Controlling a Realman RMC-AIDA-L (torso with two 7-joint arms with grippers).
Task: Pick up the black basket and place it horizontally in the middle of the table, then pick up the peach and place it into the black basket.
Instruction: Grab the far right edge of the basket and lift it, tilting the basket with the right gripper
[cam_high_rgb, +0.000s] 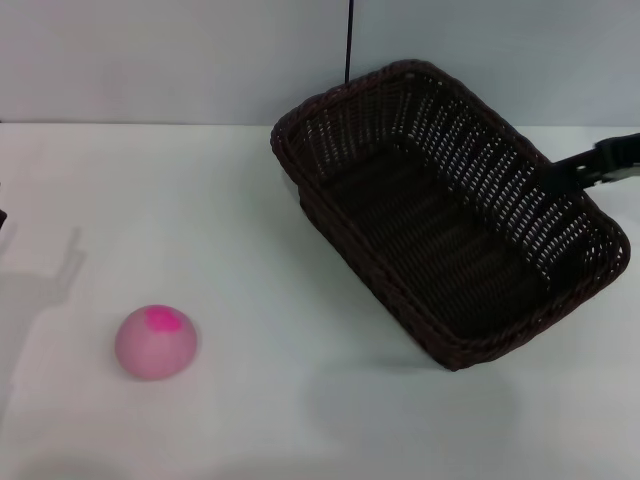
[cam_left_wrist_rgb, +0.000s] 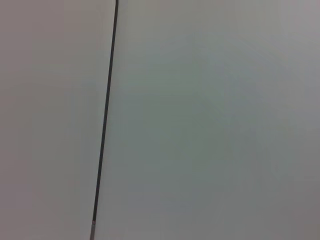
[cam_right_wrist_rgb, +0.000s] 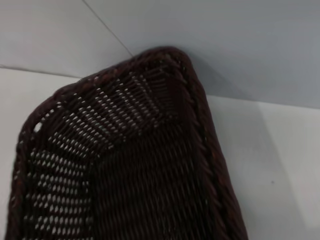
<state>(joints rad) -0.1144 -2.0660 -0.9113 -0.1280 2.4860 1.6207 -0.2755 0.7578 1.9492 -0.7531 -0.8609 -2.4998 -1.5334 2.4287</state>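
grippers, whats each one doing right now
Left tool: not in view.
Right tool: at the black basket rim; open or shut cannot be told.

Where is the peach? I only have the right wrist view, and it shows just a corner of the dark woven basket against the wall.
Observer: In the head view the peach lies on the table at the robot's near left, well apart from the black basket.
Operator: Is anything inside the basket?
Observer: No, it is empty, and it sits diagonally on the right side of the table.
Operator: Which arm is at it?
Observer: The right tool reaches in from the right edge to the basket's right-hand rim. The left wrist view shows only a wall and a thin dark cable.
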